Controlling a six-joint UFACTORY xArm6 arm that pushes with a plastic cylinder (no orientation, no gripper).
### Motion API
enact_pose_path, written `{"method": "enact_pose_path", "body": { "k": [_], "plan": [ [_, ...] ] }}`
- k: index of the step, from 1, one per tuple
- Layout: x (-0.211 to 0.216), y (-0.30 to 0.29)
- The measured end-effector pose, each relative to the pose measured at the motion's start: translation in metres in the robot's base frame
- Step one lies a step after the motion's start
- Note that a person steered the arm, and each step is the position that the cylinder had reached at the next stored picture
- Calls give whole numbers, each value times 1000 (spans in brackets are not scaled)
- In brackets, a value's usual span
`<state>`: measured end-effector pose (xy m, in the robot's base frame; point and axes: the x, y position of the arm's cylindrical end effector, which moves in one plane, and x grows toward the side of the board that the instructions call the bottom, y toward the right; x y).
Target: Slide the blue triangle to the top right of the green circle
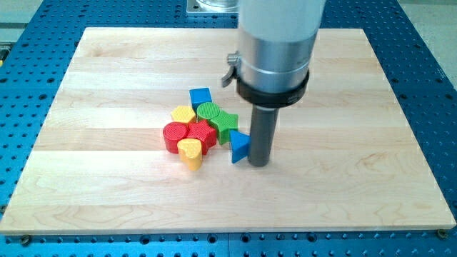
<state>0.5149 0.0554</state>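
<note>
The blue triangle [239,146] stands on the wooden board [107,178], at the lower right edge of a cluster of blocks. My tip [259,164] is right beside it on the view's right, touching or nearly touching it. The green circle [209,111] sits at the cluster's top, up and to the left of the triangle. A green star [225,125] lies between the circle and the triangle.
The cluster also holds a blue cube [201,96] at the top, a yellow hexagon [183,114], a red circle [173,135], a red star [201,134] and a yellow heart [190,152]. The arm's wide silver body [275,43] hangs above the board's upper middle.
</note>
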Motion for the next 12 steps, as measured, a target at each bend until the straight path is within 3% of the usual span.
{"method": "enact_pose_path", "body": {
  "k": [1, 2, 3, 5, 8, 10, 11, 12],
  "plan": [
    [-16, 23],
    [49, 23],
    [53, -39],
    [1, -74],
    [7, -3],
    [-39, 26],
    [-58, 2],
    [-76, 49]
  ]
}}
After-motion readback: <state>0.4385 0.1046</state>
